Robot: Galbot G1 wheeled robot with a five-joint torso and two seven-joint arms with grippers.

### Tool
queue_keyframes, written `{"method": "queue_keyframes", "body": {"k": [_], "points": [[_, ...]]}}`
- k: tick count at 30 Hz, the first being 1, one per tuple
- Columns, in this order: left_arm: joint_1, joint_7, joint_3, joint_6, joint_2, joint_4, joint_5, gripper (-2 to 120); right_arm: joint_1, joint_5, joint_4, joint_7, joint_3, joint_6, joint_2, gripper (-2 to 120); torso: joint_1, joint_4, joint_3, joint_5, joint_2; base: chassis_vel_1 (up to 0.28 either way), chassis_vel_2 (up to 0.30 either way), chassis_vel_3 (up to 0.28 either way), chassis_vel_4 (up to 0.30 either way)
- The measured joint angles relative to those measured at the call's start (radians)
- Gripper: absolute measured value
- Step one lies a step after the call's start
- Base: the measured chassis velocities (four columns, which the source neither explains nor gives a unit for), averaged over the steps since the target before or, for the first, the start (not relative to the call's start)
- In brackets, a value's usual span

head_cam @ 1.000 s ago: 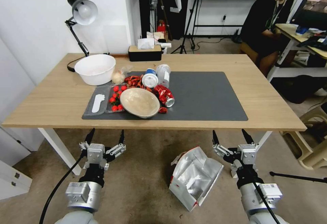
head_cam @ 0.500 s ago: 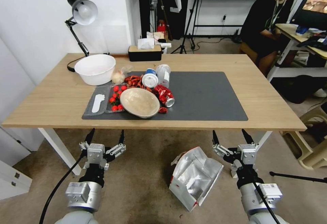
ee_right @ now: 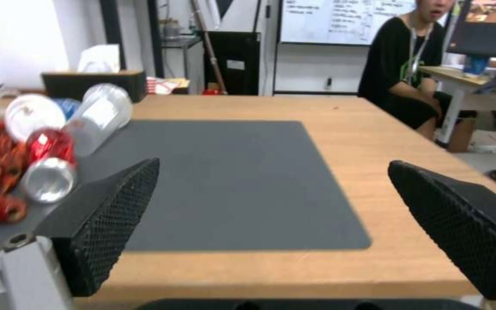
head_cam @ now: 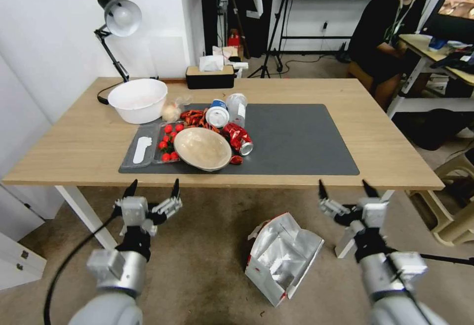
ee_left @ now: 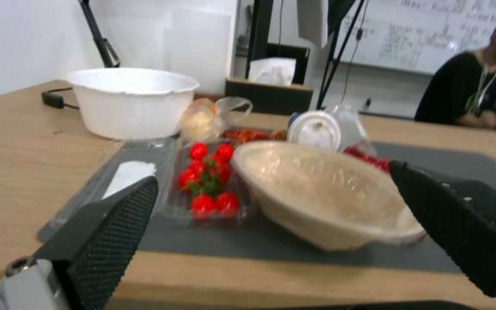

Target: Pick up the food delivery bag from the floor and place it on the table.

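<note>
At the table's [head_cam: 74,152] far left corner we see a black desk lamp [head_cam: 118,19], and just inside that corner a white bowl [head_cam: 138,99] stands on the bare wood. A dark grey mat [head_cam: 296,142] covers the middle of the tabletop. Along the mat's left edge lies a clear tray of cherry tomatoes [head_cam: 168,142], with a tilted beige bowl [head_cam: 202,148] touching it near the mat's front edge. Beside that bowl lie a crushed red can [head_cam: 238,138], and toward the mat's back edge a clear plastic cup and a blue-and-white tub on their sides. A black tissue box [head_cam: 210,75] sits at the table's back edge.

Our left gripper [head_cam: 152,194] hangs in the air just below the table's front edge, left of centre, its two black fingers spread wide with nothing between them. The food delivery bag [head_cam: 281,258] lies tipped on the floor [head_cam: 207,265] in front of the table, its foil-lined mouth open upward, between our two arms and nearer the right one. Our right gripper [head_cam: 348,194] hangs under the front edge near the table's right corner, fingers likewise wide apart and empty, above and just right of the bag without touching it.
</note>
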Motion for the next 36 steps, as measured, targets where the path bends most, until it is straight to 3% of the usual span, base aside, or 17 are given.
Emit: {"method": "queue_keyframes", "body": {"k": [4,18,30,36], "points": [[-0.001,-0.005,-0.007,-0.022,0.002,0.014,-0.011,100,0.018,0.035,0.026,-0.027,0.029,-0.054,-0.005,100,0.000,0.0003,0.000,0.0000,0.000,0.000,0.000,0.000,0.000],[0.020,0.024,-0.023,-0.067,0.003,0.046,0.028,100,0.012,0.039,0.021,-0.031,0.031,-0.040,-0.015,100,0.000,0.0003,0.000,-0.0002,0.000,0.000,0.000,0.000,0.000],[0.026,0.033,-0.022,-0.106,0.006,0.059,0.002,100,0.013,0.039,0.014,-0.029,0.032,-0.030,-0.019,100,0.000,0.0003,0.000,-0.0002,0.000,0.000,0.000,0.000,0.000],[0.025,0.028,-0.020,-0.124,0.008,0.074,0.014,100,0.011,0.039,0.008,-0.028,0.027,-0.024,-0.018,100,-0.009,0.0003,-0.010,-0.0003,-0.020,0.000,0.000,0.000,0.000]]}}
